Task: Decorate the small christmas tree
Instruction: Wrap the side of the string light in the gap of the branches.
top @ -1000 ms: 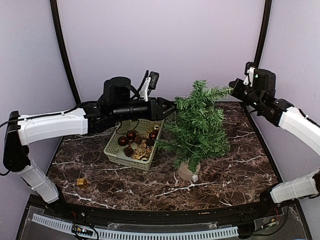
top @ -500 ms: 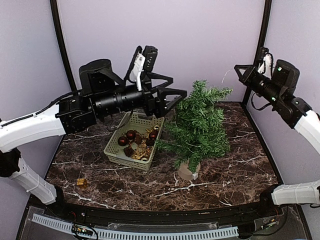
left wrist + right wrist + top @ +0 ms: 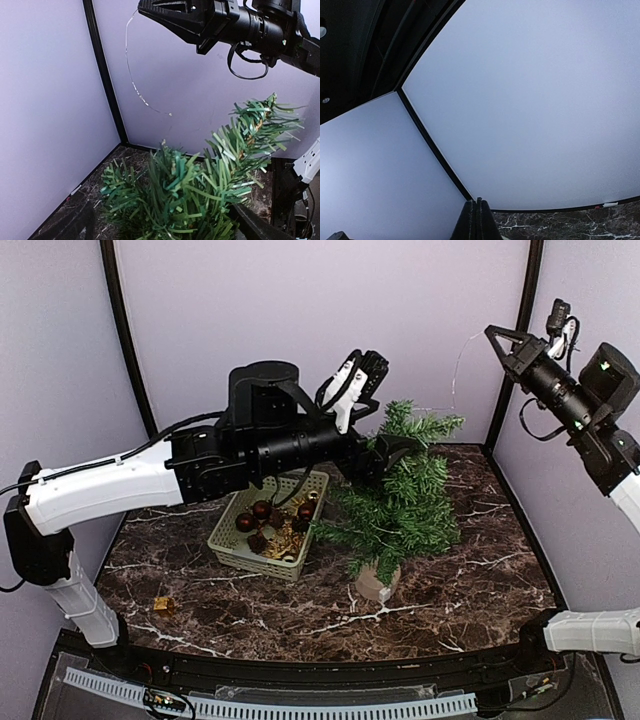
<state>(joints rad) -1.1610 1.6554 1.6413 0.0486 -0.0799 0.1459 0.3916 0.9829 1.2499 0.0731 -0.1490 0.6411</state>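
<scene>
Left arm reaches across; left gripper [image 3: 395, 453] jaws spread wide at the top of the small christmas tree [image 3: 400, 505], upright on marble table [image 3: 470, 580] just right of basket [image 3: 232, 540]. Right arm raised high, right gripper [image 3: 493, 333] pinched closed, thin thread [image 3: 131, 75] hanging from its tip.

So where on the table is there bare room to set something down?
The table is bare along its front, before the basket and small christmas tree, bar a small gold piece front-left; also right of the tree. Crowded mid-table, where basket and tree stand close.

The left fingers [image 3: 257, 226] spread wide; right fingers [image 3: 470, 220] pressed together, held high.
</scene>
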